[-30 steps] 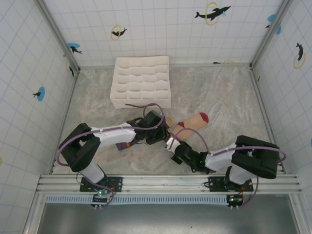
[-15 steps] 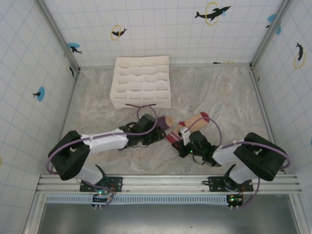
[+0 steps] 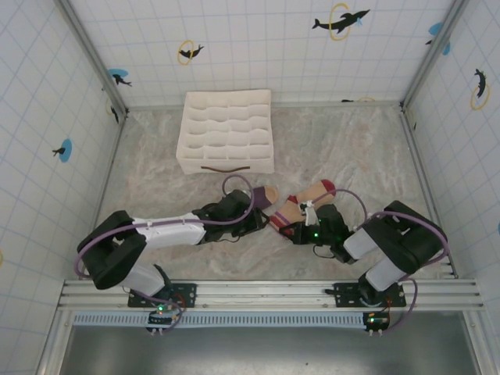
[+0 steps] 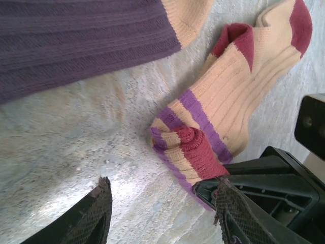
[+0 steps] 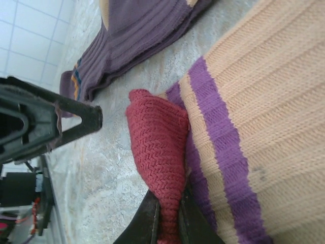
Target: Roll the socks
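The right end effector [image 5: 167, 223] is clamped on the red cuff of the beige sock [image 5: 254, 101], pinching right at the edge. The cuff looks bunched up and folded over just ahead of its tips, which is probably the start of a roll. Holding the edge makes sense, since that's the bit that has to turn over onto the rest of the sock. The rest of that sock lies flat on the counter [image 3: 351, 148], stretching away from the end effector toward the dark red toe.

The left end effector [image 4: 162, 213] has its fingers apart with nothing between them. It sits low over the counter, with the striped cuff just ahead of it and a bit to its right. It's probably parked there to pin the fold or help it along. The purple sock [image 4: 76, 40] lies farther ahead of it, near the beige one but apart, with neither end effector on it. The white organiser box [image 3: 226, 129] sits well beyond both.
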Motion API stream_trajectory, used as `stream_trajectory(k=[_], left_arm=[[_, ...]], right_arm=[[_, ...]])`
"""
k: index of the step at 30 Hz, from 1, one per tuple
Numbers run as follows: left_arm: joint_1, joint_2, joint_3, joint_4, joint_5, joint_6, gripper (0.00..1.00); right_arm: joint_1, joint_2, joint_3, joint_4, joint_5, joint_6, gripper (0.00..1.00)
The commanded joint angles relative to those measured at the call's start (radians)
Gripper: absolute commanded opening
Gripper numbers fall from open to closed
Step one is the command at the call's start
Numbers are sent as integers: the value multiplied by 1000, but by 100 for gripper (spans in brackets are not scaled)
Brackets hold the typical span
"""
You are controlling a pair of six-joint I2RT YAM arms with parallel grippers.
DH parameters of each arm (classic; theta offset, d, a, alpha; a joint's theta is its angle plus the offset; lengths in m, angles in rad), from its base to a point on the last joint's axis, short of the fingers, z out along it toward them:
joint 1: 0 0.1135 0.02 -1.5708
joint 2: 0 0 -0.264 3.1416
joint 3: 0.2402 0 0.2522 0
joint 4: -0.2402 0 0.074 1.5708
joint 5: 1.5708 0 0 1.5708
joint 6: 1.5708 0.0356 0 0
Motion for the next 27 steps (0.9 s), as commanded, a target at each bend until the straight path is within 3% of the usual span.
stream_trajectory(k=[1,8,24,27], left_arm=[[-9,38,19,54,8,-3,56],[-9,96,60,60,8,35,55],[-8,243,120,96,50,22,47],[-8,262,123,104,47,15,42]], right_arm=[[-30,77,-24,-83,-46,100,0],[-71,184,-15,-64,-90,196,0],[-87,206,9,-100,-102,242,0],[-89,208,13,-103,-106,241,0]])
